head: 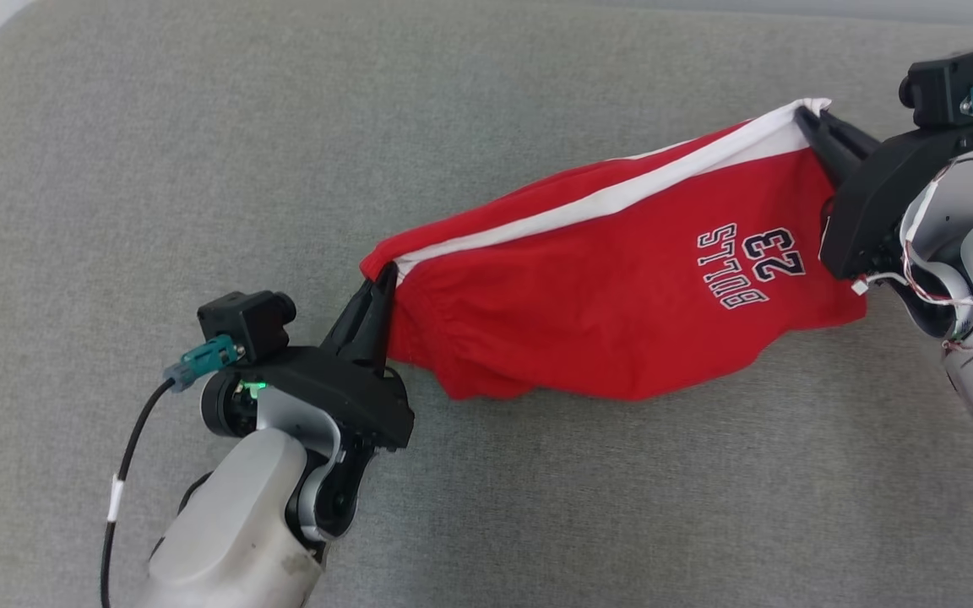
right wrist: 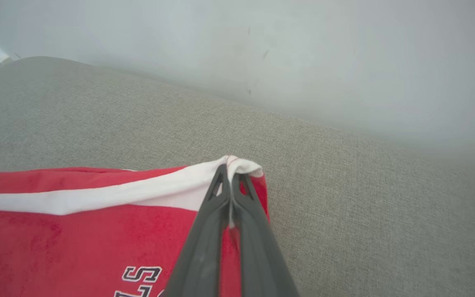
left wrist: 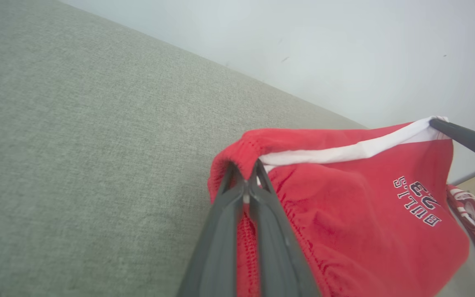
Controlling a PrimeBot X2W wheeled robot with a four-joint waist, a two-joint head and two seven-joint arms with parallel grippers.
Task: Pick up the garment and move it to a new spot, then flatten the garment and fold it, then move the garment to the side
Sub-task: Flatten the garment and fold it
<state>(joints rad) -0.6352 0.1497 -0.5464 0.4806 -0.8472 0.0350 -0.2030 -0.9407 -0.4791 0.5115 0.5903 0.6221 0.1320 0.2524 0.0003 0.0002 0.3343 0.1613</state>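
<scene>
In the head view, the red garment (head: 605,295) hung stretched between both arms above the grey upholstered surface (head: 199,127). The left end effector (head: 381,279) was clenched on its gathered waistband corner, and the right end effector (head: 812,114) on the white-striped corner. The left wrist view took in a pale wall (left wrist: 344,49) along the surface's far edge, and another red-and-white cloth (left wrist: 474,222) beyond the garment. Broad surface spread to the robot's left and nearer the robot.

place: home-like room | evidence: grey upholstered cushion (head: 199,169), plain white wall (left wrist: 344,49)
</scene>
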